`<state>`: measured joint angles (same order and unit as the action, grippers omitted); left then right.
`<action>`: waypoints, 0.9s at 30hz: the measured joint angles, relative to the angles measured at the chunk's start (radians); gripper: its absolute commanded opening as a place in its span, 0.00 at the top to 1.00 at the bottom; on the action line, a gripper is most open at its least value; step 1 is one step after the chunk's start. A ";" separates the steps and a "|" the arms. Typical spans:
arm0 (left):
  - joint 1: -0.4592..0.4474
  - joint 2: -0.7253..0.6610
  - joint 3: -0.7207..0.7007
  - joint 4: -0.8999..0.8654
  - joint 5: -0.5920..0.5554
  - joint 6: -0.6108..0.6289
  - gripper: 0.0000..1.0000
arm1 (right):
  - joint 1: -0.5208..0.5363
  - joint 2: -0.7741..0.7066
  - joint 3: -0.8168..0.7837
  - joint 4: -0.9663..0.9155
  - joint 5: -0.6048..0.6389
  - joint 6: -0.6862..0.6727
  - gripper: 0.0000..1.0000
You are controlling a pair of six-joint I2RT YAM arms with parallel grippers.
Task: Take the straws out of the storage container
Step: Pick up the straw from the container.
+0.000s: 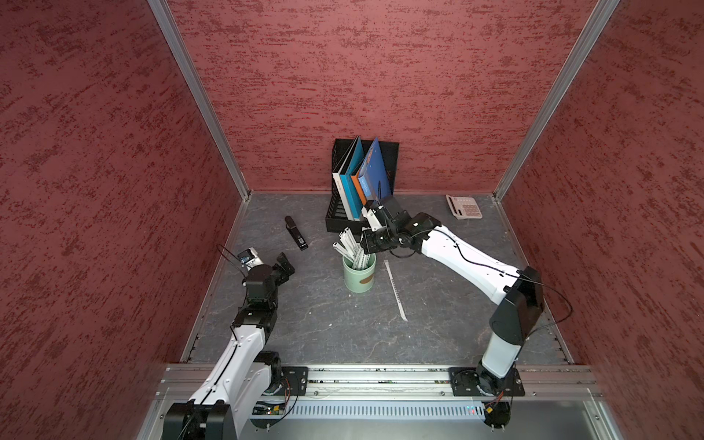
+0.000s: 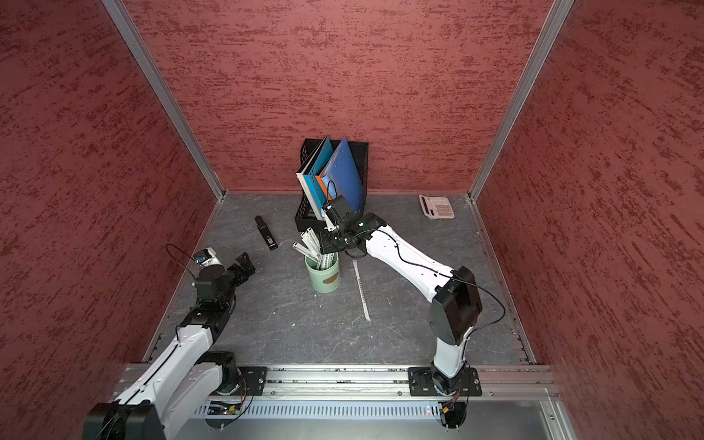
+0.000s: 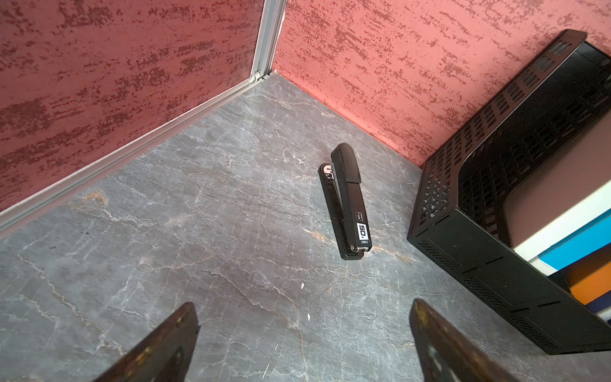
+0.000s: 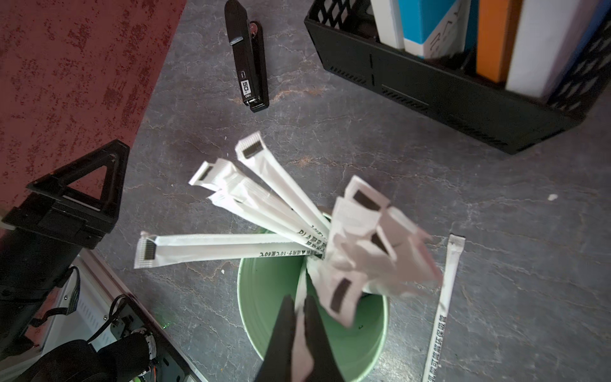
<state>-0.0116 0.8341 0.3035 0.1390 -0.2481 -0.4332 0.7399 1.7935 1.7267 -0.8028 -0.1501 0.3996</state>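
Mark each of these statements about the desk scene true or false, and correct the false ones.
1. The right gripper is shut on a straw above the cup. True.
2. The cup is empty. False: several straws stand in it, fanned out past the rim.
3. The left gripper holds the stapler. False: it is open and empty, and the stapler lies on the table.
4. A loose straw lies on the table beside the cup. True.
5. The folders stand in the black rack by the back wall. True.
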 measured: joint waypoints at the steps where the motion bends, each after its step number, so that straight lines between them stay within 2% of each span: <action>1: 0.000 0.002 0.000 0.000 0.000 0.000 0.00 | 0.000 0.000 0.013 -0.010 0.000 -0.004 1.00; 21: 0.000 0.005 0.002 0.000 0.000 0.000 0.00 | 0.000 -0.006 0.425 -0.378 -0.004 -0.098 1.00; 27: 0.000 0.005 0.002 0.000 0.000 0.000 0.00 | 0.000 0.008 0.634 -0.518 -0.001 -0.130 1.00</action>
<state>-0.0113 0.8394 0.3050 0.1387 -0.2481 -0.4332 0.7399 1.8015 2.3608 -1.3212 -0.1513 0.2691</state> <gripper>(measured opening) 0.996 0.048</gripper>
